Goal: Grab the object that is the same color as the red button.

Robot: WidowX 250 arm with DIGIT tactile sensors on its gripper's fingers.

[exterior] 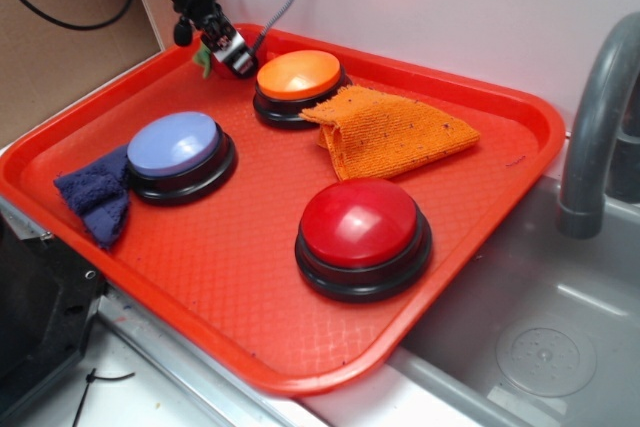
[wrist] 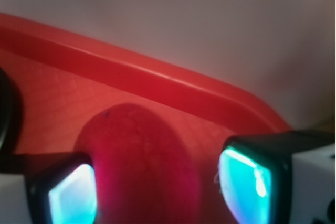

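Blurred strawberry toy [wrist: 142, 166] between tool [wrist: 157, 187] fingers, lower part cut off.

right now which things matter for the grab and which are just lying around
Matter: strawberry toy between the open gripper fingers; red button, the color cue.

Lying around: orange button, blue button, orange cloth, dark blue cloth, red tray.
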